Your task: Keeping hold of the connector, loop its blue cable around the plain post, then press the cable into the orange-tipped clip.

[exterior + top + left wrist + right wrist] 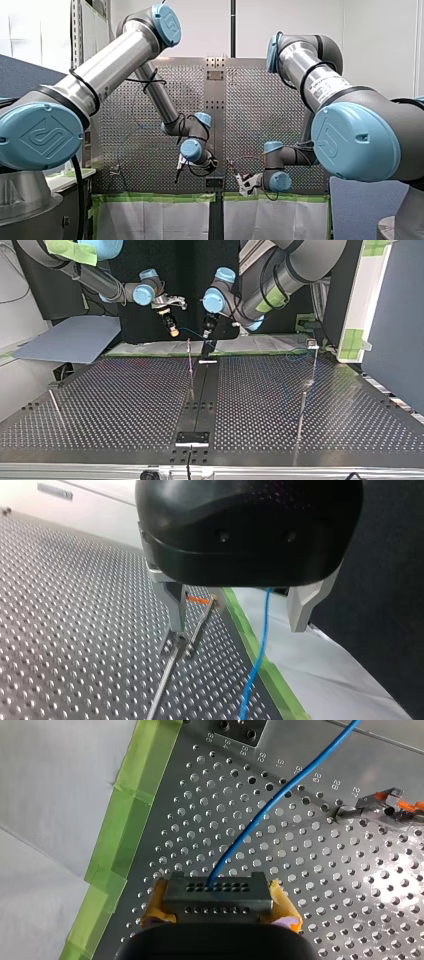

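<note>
Connector [216,892]: clamped between the yellow pads [282,902] of my right gripper [220,904], at 6 o'clock in the right wrist view. Blue cable [280,795]: leaving it toward 1 o'clock over the perforated table [300,885]. Orange-tipped clip [385,805]: at 2 o'clock from it, apart from the cable. My left gripper [237,625]: fingers spread, cable hanging between, touching neither.

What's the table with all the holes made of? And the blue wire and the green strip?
Table: looks like metal, grey and shiny, catching glare. Blue wire: probably plastic-coated, smooth and curving. Green strip: likely tape, matte with creases.
</note>
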Robot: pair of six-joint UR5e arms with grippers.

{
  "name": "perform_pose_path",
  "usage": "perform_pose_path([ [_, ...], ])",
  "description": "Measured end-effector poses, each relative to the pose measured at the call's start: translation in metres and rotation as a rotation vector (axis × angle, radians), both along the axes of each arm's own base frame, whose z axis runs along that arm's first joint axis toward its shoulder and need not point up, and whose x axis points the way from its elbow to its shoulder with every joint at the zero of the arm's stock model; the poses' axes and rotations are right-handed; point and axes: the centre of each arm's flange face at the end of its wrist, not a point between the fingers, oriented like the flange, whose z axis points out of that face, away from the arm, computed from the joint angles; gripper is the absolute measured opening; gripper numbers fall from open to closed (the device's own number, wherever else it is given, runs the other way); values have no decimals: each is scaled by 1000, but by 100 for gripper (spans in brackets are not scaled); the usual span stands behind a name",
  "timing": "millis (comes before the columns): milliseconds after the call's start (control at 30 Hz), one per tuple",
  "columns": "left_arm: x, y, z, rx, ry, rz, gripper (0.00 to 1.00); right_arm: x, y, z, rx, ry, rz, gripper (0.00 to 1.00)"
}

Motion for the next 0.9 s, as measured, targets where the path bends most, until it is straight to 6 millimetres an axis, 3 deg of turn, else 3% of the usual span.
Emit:
perform_pose_path([
  [900, -1, -4, 1, 29, -29, -17, 100, 0, -1, 0, -6, 3, -5, 0],
])
